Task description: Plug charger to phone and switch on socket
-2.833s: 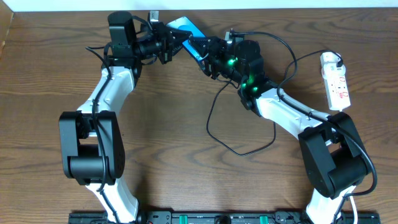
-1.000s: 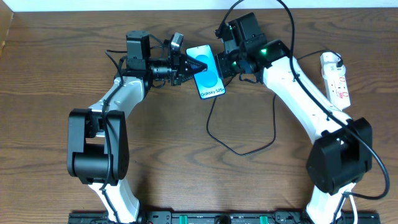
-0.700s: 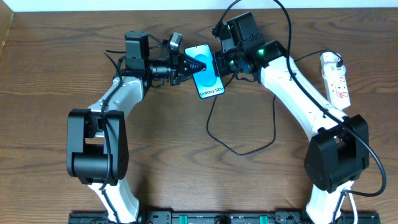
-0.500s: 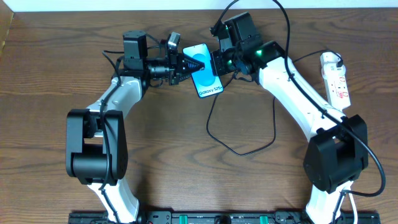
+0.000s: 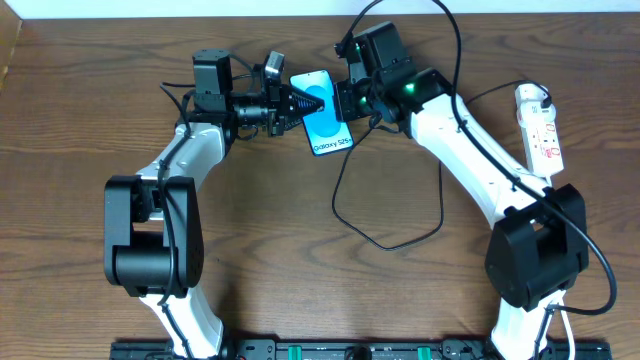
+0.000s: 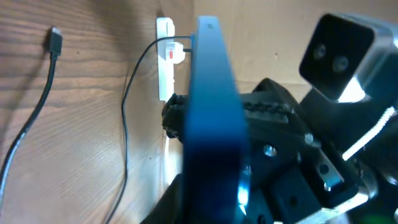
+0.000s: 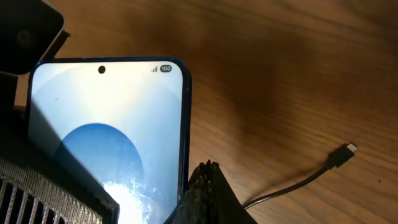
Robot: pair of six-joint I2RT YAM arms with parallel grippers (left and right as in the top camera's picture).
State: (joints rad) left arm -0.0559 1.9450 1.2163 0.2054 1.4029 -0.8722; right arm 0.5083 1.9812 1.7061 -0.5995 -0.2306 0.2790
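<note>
Tense hold on the phone [image 5: 328, 130] at twelve o'clock, left tool [image 5: 297, 104] clamped on it from nine, right tool [image 5: 345, 100] shut beside it at three: an opposing push or mistimed release could drop it onto the table [image 5: 300, 290], with the charger [image 7: 339, 155] plug loose and the socket [image 5: 540, 128] untouched at three.

Phone [image 5: 328, 125], prev. tilted up near far edge, now faces screen-up betw. left gripper [image 5: 299, 103] and right gripper [image 5: 347, 100]. Over last sec., phone + both grippers shift slightly left and toward far edge.
</note>
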